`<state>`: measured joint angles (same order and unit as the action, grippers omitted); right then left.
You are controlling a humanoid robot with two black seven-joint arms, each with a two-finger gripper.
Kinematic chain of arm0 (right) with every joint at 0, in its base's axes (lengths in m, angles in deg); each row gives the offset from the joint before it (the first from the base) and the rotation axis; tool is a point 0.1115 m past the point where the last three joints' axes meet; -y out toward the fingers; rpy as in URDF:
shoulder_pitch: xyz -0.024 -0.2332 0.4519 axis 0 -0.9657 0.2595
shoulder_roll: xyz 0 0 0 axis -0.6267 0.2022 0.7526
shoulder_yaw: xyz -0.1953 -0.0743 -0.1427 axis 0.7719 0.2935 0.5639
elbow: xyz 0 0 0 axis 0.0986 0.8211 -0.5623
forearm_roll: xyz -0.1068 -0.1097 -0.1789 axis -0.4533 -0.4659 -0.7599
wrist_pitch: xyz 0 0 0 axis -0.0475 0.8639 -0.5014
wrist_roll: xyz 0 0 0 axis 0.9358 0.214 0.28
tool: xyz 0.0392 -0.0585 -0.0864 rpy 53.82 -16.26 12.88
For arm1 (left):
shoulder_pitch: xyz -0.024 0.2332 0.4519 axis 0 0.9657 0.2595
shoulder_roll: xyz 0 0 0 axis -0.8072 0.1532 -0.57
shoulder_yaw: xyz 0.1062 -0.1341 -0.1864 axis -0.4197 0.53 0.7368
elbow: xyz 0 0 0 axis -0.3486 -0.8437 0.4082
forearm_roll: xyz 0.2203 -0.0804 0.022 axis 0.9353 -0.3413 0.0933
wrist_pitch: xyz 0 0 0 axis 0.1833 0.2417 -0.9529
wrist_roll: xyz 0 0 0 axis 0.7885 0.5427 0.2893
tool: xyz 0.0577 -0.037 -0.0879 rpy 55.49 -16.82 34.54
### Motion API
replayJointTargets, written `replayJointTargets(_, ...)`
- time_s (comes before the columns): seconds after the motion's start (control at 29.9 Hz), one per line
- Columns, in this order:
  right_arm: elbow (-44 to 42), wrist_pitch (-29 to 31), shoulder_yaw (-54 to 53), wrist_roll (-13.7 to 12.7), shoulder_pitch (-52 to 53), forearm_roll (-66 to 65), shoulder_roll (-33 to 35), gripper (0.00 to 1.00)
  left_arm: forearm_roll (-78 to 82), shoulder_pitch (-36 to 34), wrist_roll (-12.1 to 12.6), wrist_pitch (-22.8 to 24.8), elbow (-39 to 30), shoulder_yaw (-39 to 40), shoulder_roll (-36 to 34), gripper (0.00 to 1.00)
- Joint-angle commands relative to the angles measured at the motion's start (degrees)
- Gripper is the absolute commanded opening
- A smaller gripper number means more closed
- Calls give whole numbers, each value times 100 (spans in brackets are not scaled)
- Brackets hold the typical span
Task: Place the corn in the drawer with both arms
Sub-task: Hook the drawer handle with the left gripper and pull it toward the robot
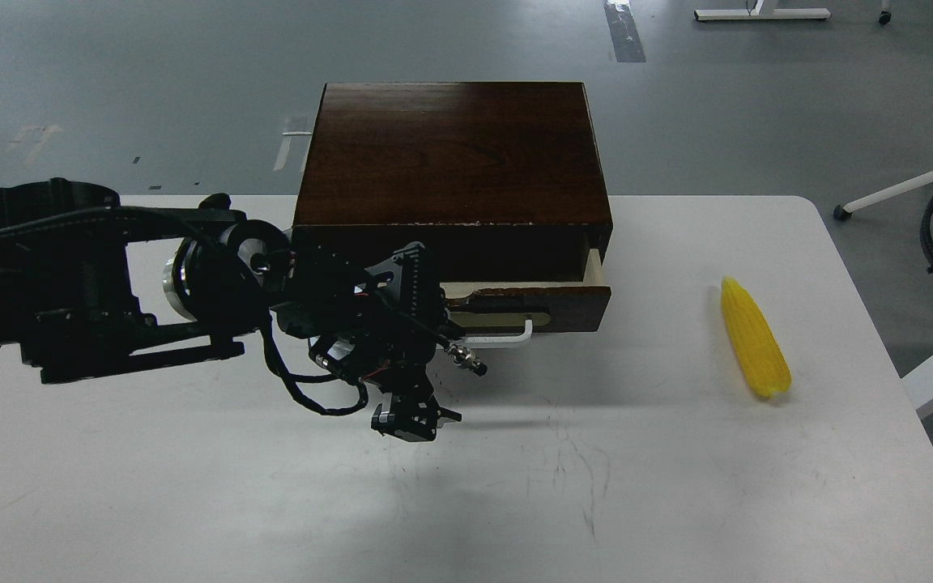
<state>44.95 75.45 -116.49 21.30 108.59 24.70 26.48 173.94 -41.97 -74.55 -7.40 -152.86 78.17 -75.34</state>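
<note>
The dark brown drawer point(564, 304) is pulled a short way out of its wooden casing point(450, 154), and a strip of pale inside wood shows. Its white bar handle point(511, 338) shows only at the right end. My left gripper point(442, 325) covers the handle's left part and is wide open, though the dark fingers are hard to tell apart. The yellow corn point(752, 338) lies on the white table point(677, 486) to the right of the drawer, far from my gripper. My right arm is out of view.
The casing stands at the table's back middle. A black cable point(932, 251) and white chair legs point(896, 193) are past the table's right edge. My left arm's bulk point(70, 283) lies over the table's left side.
</note>
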Motion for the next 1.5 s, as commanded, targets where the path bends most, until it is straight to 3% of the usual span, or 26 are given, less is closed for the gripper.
replayJointTargets(0.0, 0, 0, 0, 0, 0, 0, 9, 100, 0, 1, 0, 0, -60, 0, 0, 94)
replayJointTargets(1.47, 0, 0, 18, 0, 88, 0, 115, 100, 0, -113, 0, 0, -377, -9, -202, 97)
